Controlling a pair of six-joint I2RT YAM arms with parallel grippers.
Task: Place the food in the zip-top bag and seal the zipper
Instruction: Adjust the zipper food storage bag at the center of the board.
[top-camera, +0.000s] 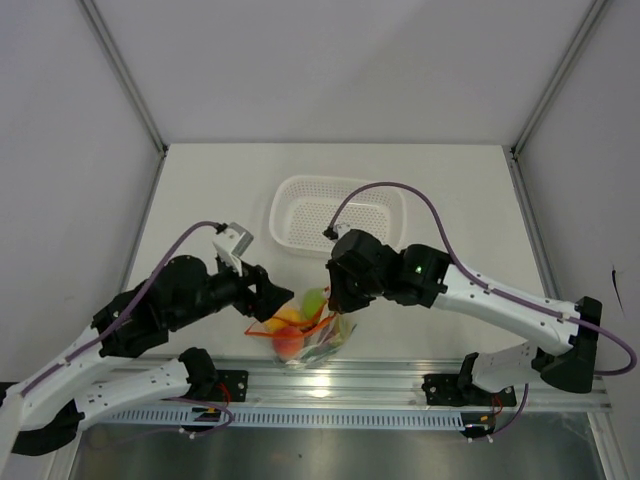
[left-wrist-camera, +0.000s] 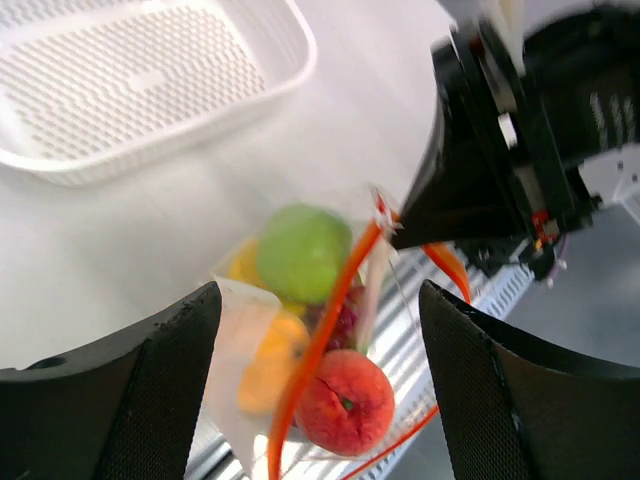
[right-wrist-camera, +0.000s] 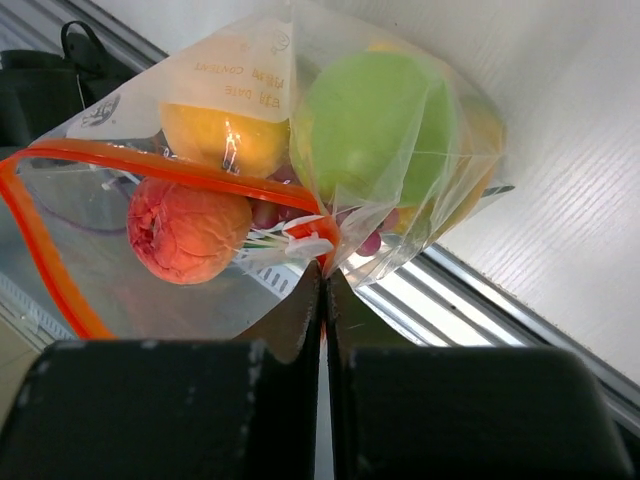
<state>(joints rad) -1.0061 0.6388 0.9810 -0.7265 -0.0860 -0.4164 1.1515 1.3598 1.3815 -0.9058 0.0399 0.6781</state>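
The clear zip-top bag (top-camera: 303, 336) hangs above the table's near edge, over the metal rail. Its red-orange zipper (right-wrist-camera: 180, 165) gapes open. Inside the bag lies the food: a green apple (right-wrist-camera: 370, 125), a peach (right-wrist-camera: 185, 230), an orange fruit (right-wrist-camera: 220, 130) and dark grapes (right-wrist-camera: 270, 212). My right gripper (right-wrist-camera: 325, 268) is shut on the bag's corner, where the zipper ends at a white tab. My left gripper (left-wrist-camera: 320, 300) stands open. Its fingers (left-wrist-camera: 170, 360) straddle the bag's mouth without touching it. The apple (left-wrist-camera: 303, 250) and peach (left-wrist-camera: 345, 400) show between them.
The white perforated basket (top-camera: 335, 213) sits on the table behind both grippers, with nothing in it. The aluminium rail (top-camera: 400, 385) runs along the near edge under the bag. The two wrists are close together over the bag.
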